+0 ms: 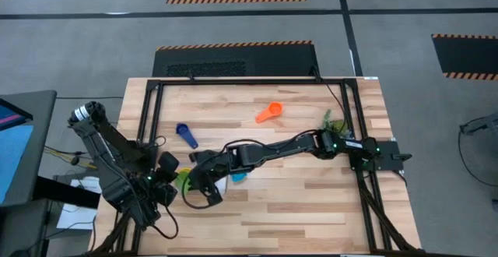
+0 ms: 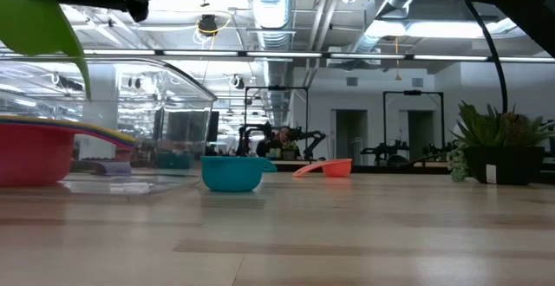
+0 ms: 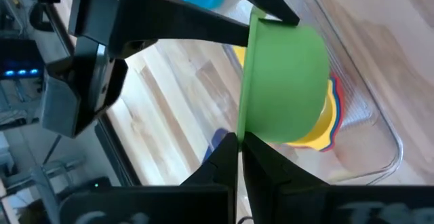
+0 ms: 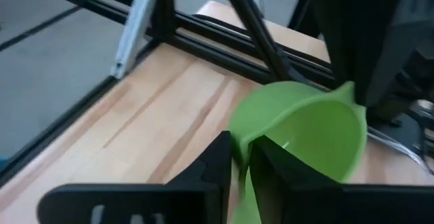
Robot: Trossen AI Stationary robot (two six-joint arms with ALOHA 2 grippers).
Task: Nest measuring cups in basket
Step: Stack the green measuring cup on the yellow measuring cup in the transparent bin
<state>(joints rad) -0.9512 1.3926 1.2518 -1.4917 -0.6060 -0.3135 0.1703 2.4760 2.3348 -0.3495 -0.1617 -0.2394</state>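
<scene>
Your right tool (image 4: 243, 157) pinches the green cup (image 4: 308, 136) by its rim above the basket (image 3: 380, 125) | your left tool (image 3: 239, 157) pinches that cup's opposite rim | basket holds nested red and yellow cups (image 3: 324, 125) | teal cup (image 2: 232, 172), orange cup (image 1: 269, 113), blue cup (image 1: 187, 135) lie on the surface (image 1: 311, 202).

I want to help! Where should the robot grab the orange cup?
By its flat handle, jaws coming straight down from above. The orange cup lies alone on the table, and its thin handle sticks out clear of the bowl.
</scene>
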